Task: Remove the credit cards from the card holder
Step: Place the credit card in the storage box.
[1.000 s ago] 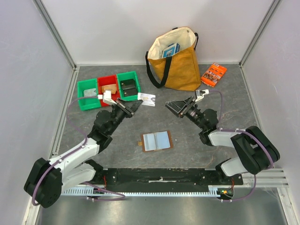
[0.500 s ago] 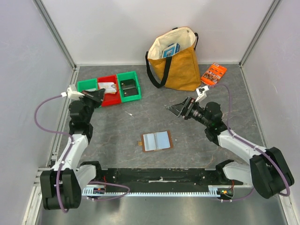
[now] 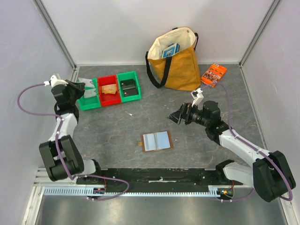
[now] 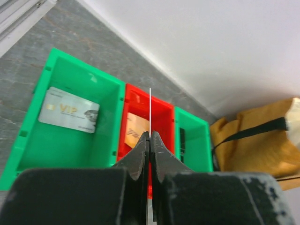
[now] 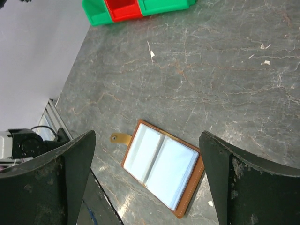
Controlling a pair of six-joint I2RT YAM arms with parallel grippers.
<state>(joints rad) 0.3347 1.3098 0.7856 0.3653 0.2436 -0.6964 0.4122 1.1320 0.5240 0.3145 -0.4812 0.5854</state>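
The grey surface (image 3: 117, 126) is wide, and my two arms are working well apart on it, so I judge that this step has two halves. The left arm is dropping off a card, and the right arm is going for the next one.

For the drop-off, I should bring my left pincer (image 4: 150, 140) squarely over the chosen bin before I let go. The card is thin and stands on edge, so it may tip over a bin wall if I release it high or off centre. The left green bin (image 4: 61, 145) already has a silver card (image 4: 69, 116) lying flat in it. The red bin (image 4: 133, 101) beside it has a tan card (image 4: 135, 133). From my wrist view the held card lines up with the red bin rather than the green one, so I must settle which bin I mean first.

For the next card, the card holder (image 3: 157, 140) lies open and flat near the middle of the surface, with its pale pockets facing up. It is light and could slide, so I should come down at a low angle onto a card's edge, not onto the leather. I cannot tell how many cards its pockets contain.

My left pincer is clenched on the held card (image 4: 150, 105), which shows only as a white line rising from between the fingers. My right pincer (image 3: 176, 116) is spread wide. It grasps nothing and touches nothing, and it hovers above the surface near the card holder.
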